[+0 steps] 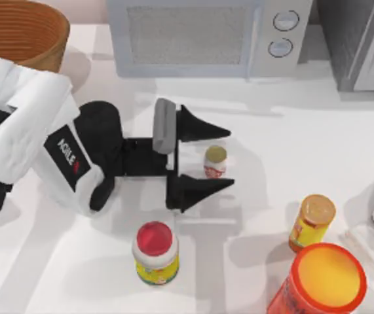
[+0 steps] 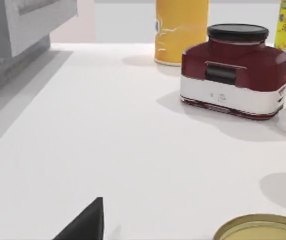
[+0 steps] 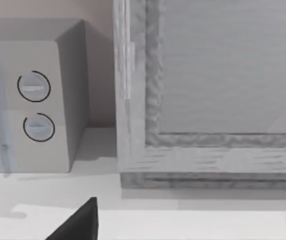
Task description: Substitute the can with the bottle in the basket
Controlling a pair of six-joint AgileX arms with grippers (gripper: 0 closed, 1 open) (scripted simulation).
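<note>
One "AGILEX" mark, left arm [image 1: 65,156]

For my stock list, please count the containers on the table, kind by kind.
Can: 1
Bottles: 2, the red-capped bottle and the yellow bottle
Orange canister: 1
Dark red jar: 1
Basket: 1
Yellow canister: 1
Yellow-green container: 1
Total: 8
</note>
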